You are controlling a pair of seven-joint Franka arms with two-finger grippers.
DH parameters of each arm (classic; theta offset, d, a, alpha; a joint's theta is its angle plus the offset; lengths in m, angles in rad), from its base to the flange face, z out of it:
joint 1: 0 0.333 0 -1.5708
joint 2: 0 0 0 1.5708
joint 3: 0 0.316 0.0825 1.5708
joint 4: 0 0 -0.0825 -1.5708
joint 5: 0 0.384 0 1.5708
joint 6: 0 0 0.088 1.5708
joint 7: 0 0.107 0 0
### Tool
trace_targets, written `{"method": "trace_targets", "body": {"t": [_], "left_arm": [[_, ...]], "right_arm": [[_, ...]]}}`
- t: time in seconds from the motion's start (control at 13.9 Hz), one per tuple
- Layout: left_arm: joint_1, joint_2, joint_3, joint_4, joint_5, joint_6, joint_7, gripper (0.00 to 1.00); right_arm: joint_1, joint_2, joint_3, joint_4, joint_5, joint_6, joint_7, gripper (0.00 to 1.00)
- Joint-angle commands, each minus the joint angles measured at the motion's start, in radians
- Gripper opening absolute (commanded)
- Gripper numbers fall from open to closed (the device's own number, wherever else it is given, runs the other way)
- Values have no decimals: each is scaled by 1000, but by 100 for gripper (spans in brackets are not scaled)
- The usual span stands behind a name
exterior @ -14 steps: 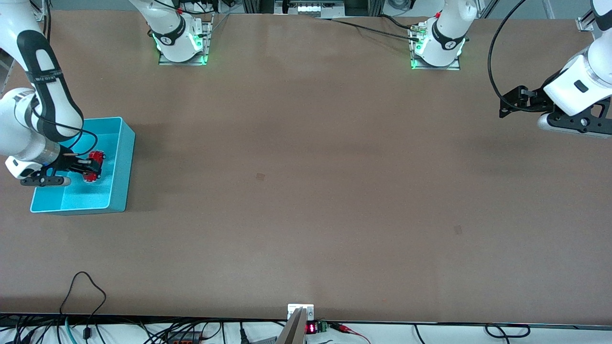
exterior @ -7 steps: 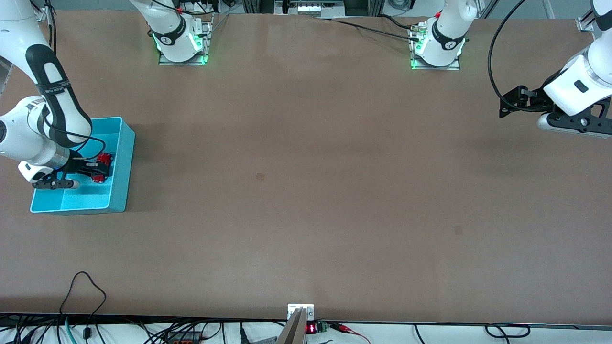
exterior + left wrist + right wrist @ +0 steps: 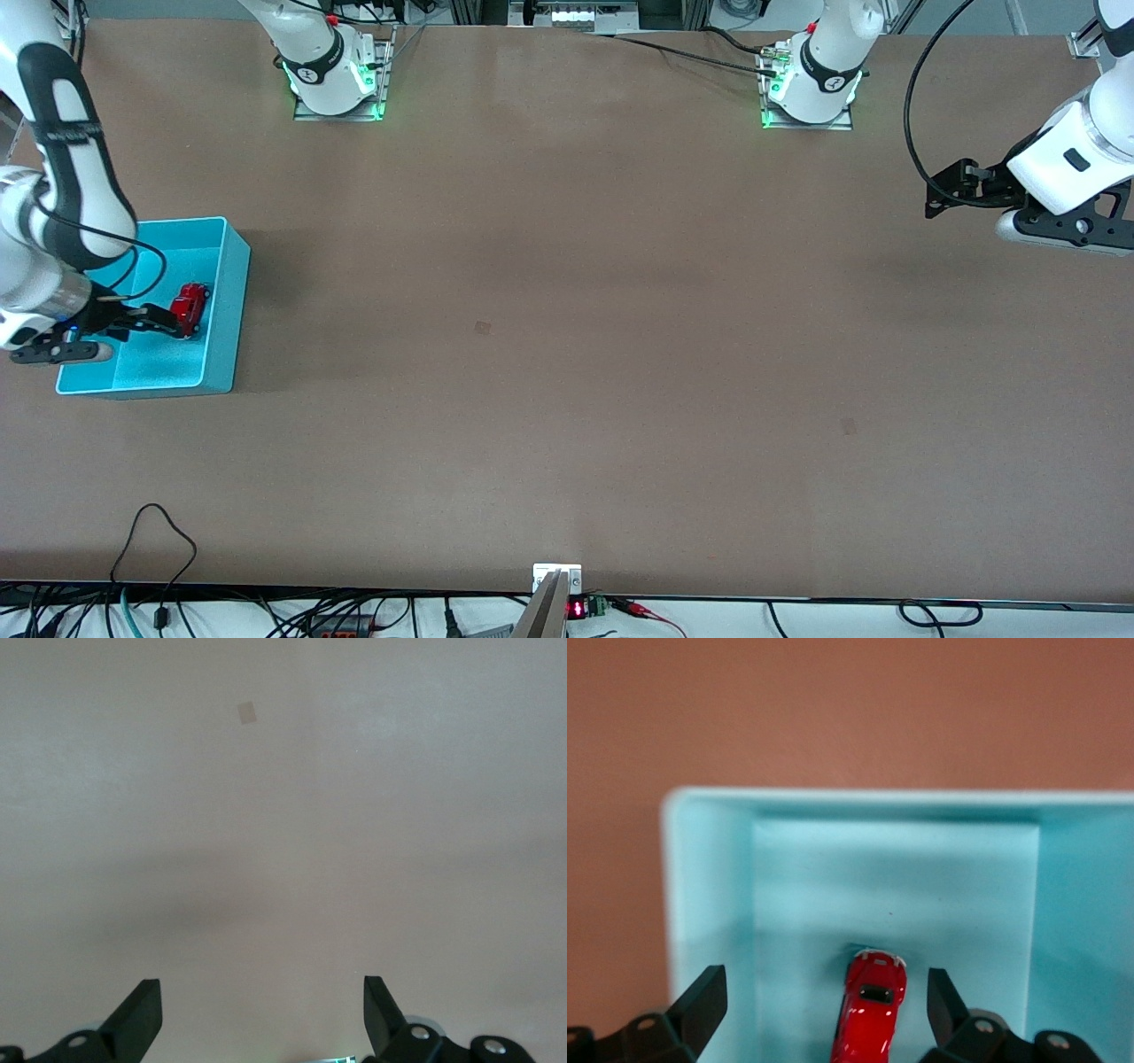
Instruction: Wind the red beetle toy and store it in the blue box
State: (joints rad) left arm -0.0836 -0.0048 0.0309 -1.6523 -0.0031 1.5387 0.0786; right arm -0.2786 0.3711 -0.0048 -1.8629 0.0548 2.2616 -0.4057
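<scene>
The right gripper point(image 3: 168, 321) is hanging wide open, empty, over the light cyan-blue plastic box point(image 3: 223, 337); the tiny glossy red beetle toy point(image 3: 190, 306) is lying inside, lengthwise between its fingers. The left gripper point(image 3: 941, 197) is waiting open, well apart.

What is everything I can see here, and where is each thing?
table: one, brown, under everything.
box: one, light blue, open top, at the right arm's end of the table.
toy car: one, red, lying in the box.
cables: several, black, along the table edge nearest the front camera.
right pincer: one, black, open, over the box with the car between its fingers.
left pincer: one, black, open, waiting over bare table at the left arm's end.
</scene>
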Motion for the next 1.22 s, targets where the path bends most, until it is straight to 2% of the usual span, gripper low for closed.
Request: {"method": "trace_targets", "body": {"t": [0.0, 0.14, 0.43, 0.65, 0.86, 1.15], "left_arm": [[-1, 9, 0, 28, -15, -23, -6, 100], [1, 8, -2, 28, -15, -23, -6, 100], [1, 8, 0, 26, -15, -23, -5, 100], [1, 9, 0, 28, -15, -23, -3, 100], [1, 9, 0, 26, -15, -23, -2, 100], [1, 9, 0, 26, -15, -25, -2, 100]], "right_arm": [[61, -63, 3, 144, 10, -216, 71, 100], [132, -98, 2, 226, 7, -357, 172, 100], [242, -194, -1, 306, -13, -571, 407, 100], [245, -244, -27, 333, -6, -593, 404, 100], [314, -276, -105, 332, -16, -631, 413, 100], [323, -291, -113, 271, -21, -643, 426, 100]]}}
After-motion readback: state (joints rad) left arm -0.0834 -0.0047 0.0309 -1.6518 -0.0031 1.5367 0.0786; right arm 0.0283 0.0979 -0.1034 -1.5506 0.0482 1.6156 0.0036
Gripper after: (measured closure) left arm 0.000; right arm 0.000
